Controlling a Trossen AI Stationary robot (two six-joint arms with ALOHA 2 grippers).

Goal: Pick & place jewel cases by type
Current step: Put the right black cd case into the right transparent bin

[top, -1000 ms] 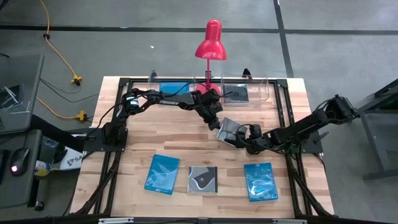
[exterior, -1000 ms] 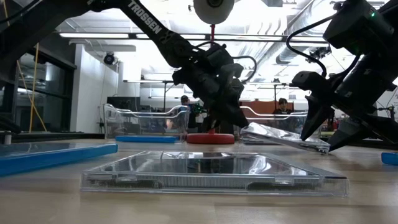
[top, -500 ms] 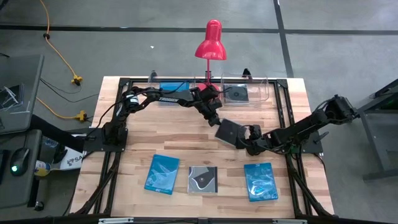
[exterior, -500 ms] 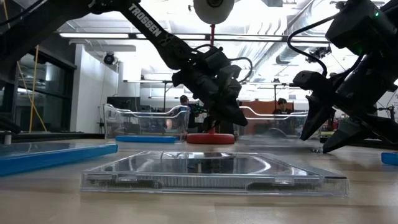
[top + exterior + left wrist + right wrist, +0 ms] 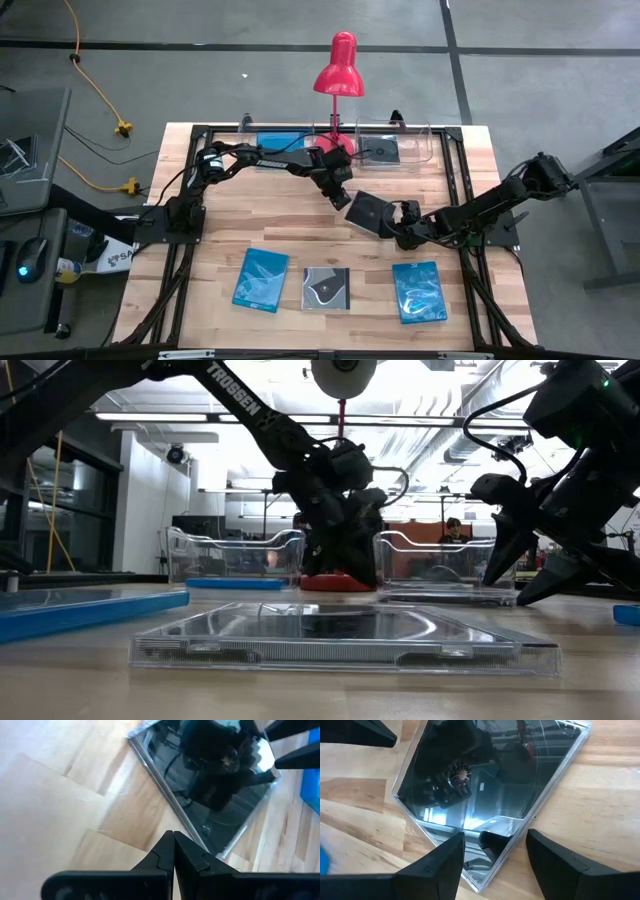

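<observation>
At the near edge of the wooden bench (image 5: 200, 240) three jewel cases lie in a row: a blue case (image 5: 261, 279), a dark swirl case (image 5: 327, 288) and another blue case (image 5: 419, 292). Mid-bench, a dark jewel case (image 5: 368, 213) lies flat and turned diamond-wise. The right gripper (image 5: 403, 222), fingers apart and holding nothing, sits right at its right-hand corner, the nearer of the two. The left gripper (image 5: 341, 199), fingers pressed together, points at the opposite corner. Farthest back, clear trays (image 5: 415, 150) flank a red lamp (image 5: 339, 72).
</observation>
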